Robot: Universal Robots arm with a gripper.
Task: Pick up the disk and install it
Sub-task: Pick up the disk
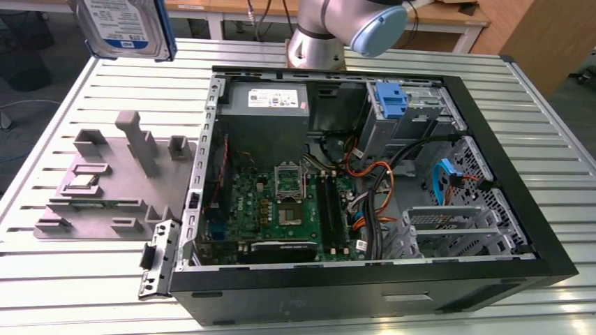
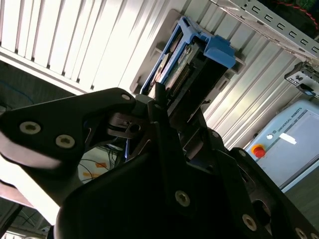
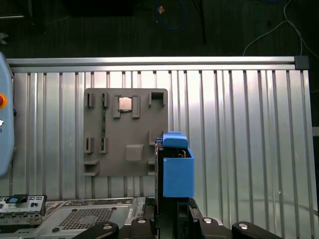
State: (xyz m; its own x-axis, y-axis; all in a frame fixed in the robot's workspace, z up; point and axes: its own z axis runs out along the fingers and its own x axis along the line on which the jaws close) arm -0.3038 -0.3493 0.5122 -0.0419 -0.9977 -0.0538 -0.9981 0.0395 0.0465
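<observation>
Disk (image 1: 121,24) aloft over counter (image 1: 93,293) corner, exterior view's left, above fixture (image 1: 102,188). End effector (image 2: 165,102) clamped on disk. Judge it dense, rigid, shock-sensitive, metal slippery. Keep your hold on blue carrier edges.

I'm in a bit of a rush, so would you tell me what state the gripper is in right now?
Gripper: closed on the disk, holding it up above the table.

In the black pincer (image 2: 177,107), the disk (image 1: 125,28) is silver with a blue-and-white label and blue frame. Beneath the pincer, the desk (image 3: 239,124) is silver-ribbed and the fixture plate (image 3: 127,132) plain grey.
</observation>
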